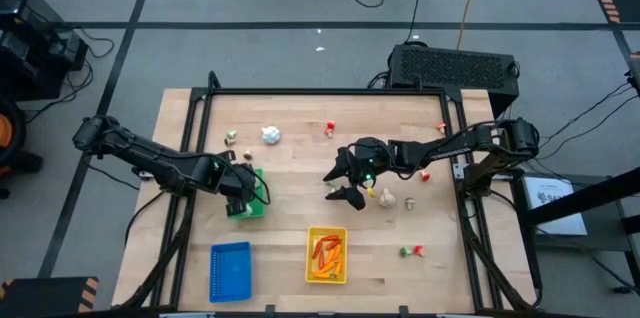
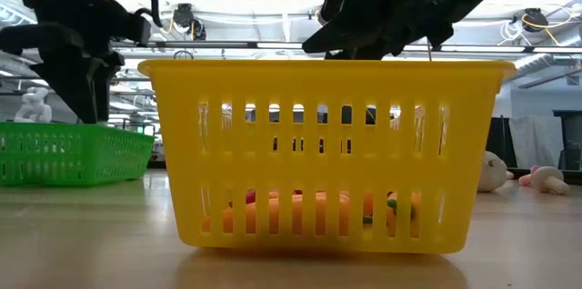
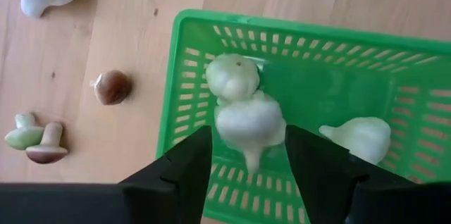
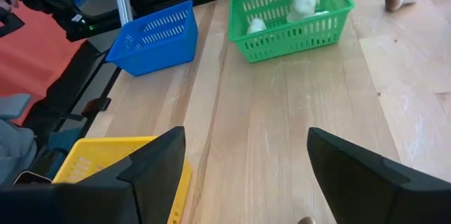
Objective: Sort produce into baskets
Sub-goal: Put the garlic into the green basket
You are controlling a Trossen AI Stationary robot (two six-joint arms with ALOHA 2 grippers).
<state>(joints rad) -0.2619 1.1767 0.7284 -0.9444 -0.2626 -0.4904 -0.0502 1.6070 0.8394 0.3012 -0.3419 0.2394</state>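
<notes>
Left gripper [image 3: 246,155], fingers parted, seemingly releasing a white garlic bulb [image 3: 248,122] into the green basket [image 3: 352,76]. Right gripper [image 1: 352,183] hovers spread wide; next, another piece needs picking.

From overhead we see the whole bench [image 1: 300,178], at bench height we face the yellow basket [image 2: 323,153] close up, and both wrist views share the green basket [image 3: 338,90].

White bulbs [image 3: 248,118] in green basket [image 3: 310,76]; carrots [image 1: 326,252] in yellow basket [image 1: 311,269].
</notes>
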